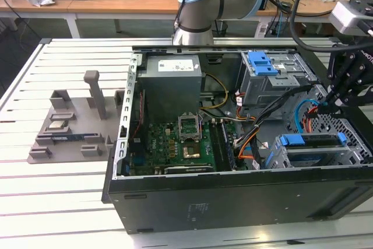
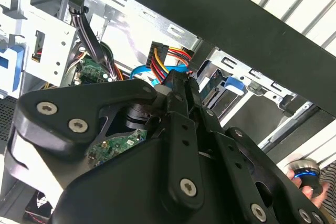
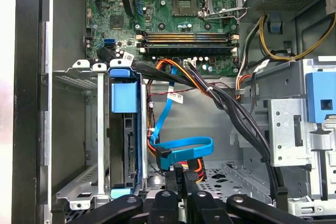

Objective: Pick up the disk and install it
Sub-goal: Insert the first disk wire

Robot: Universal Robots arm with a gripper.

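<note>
Computer case [image 1: 233, 196] lies open on the slatted table [image 1: 64, 202], and the exterior view takes in all of it: green circuit board [image 1: 175, 144], grey power box [image 1: 172, 83], and the drive cage at the exterior view's right. The first wrist view looks straight down into the case and shows the disk [image 3: 126, 129] seated on edge in that cage [image 3: 79, 129], its blue frame around it, with a blue ribbon cable [image 3: 181, 148] and a black plug just beside it. In the exterior view the same disk [image 1: 312, 144] shows as a blue-edged slab in the cage. The arm [image 1: 201, 1] reaches over from behind the case, and the gripper [image 1: 338, 94] hangs low over the case's right end, near the disk. In the second wrist view the gripper [image 2: 181, 85] has its black fingers drawn narrow just short of the black plug with red and yellow wires.
</note>
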